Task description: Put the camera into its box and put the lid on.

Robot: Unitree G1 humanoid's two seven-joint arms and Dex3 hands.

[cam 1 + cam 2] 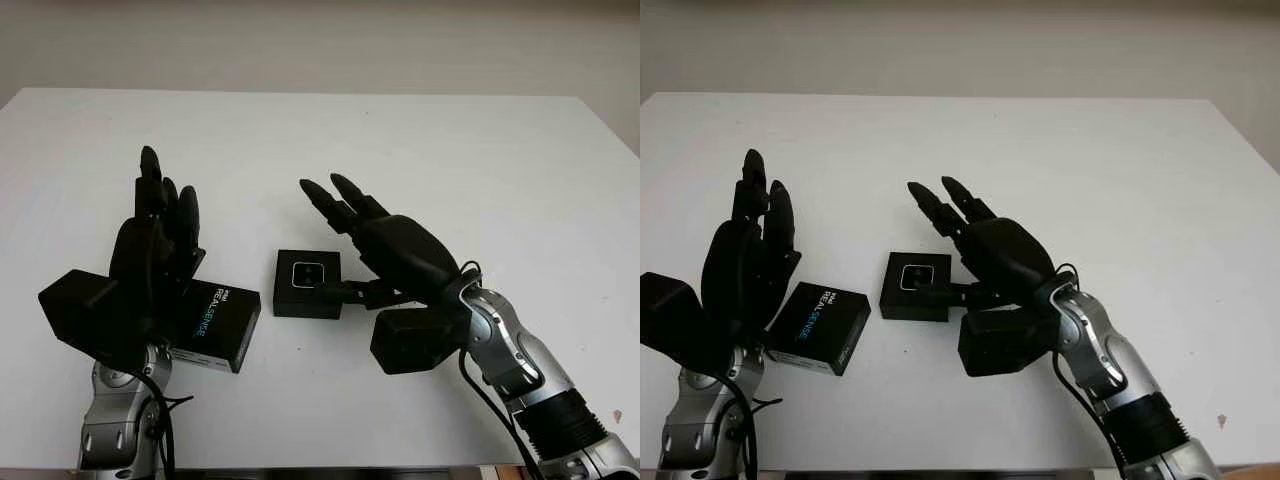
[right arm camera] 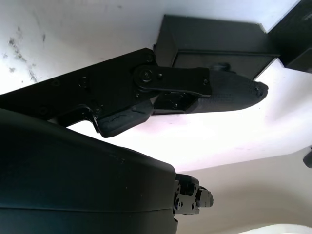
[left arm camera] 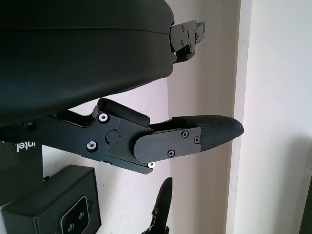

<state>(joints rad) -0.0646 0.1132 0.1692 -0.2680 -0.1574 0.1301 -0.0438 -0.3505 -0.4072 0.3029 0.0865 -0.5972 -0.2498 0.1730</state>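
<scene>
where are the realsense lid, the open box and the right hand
realsense lid (image 1: 820, 328), right eye view, on its printed top face
open box (image 1: 308, 283), left eye view, on its dark interior
right hand (image 1: 395, 250), left eye view, on the back of its shell, open beside the box

Table (image 1: 480, 150) (white): box (image 1: 308, 283), lid (image 1: 217, 326)

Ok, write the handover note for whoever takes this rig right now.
Left hand: open, raised above the RealSense lid, holding nothing.
Right hand: open, just right of the open box; its thumb reaches to the box's right edge.
Box sits mid-table with the camera already inside; the lid lies to its left, apart from it.
Done: camera boxed.
Left: pick up the lid and close the box.
</scene>
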